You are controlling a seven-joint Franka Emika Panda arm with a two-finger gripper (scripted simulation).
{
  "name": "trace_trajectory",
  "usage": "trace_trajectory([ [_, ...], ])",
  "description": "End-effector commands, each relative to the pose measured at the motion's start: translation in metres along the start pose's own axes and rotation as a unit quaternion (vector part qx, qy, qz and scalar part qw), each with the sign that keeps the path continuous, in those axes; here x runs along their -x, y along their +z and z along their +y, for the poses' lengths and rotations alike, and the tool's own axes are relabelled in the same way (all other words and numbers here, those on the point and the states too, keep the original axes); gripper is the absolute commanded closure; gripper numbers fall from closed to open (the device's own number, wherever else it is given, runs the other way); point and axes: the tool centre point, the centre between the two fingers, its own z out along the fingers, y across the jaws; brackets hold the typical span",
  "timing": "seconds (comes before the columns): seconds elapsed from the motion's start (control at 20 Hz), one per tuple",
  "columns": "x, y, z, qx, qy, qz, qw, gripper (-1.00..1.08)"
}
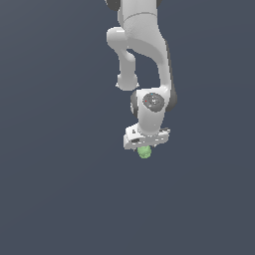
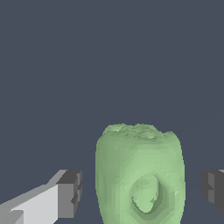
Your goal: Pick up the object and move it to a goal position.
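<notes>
The pale green lumpy object (image 2: 139, 175) sits between the 2 dark fingertips (image 2: 70, 192) of the gripper (image 1: 145, 147), which stands open with gaps either side, apparently touching neither pad.

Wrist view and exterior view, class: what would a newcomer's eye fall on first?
First, the pale green lumpy object, large in the wrist view, sitting between the two dark fingertips with gaps on both sides. Next, in the exterior view, the white arm reaching down over a plain dark floor, its gripper directly above the green object.
</notes>
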Motion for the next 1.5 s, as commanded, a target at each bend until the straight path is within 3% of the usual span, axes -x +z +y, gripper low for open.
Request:
trace_trajectory([
  [0.0,0.000,0.010,-0.001,0.000,0.000,0.000,1.0000,-0.92],
  [0.2,-0.001,0.014,0.000,0.000,0.000,0.000,1.0000,-0.92],
  [0.25,-0.001,0.014,0.000,0.000,0.000,0.000,1.0000,1.08],
  [0.95,-0.002,0.008,-0.002,0.000,-0.001,0.001,1.0000,1.08],
  [1.45,-0.007,-0.050,-0.013,0.000,-0.001,0.001,1.0000,1.08],
])
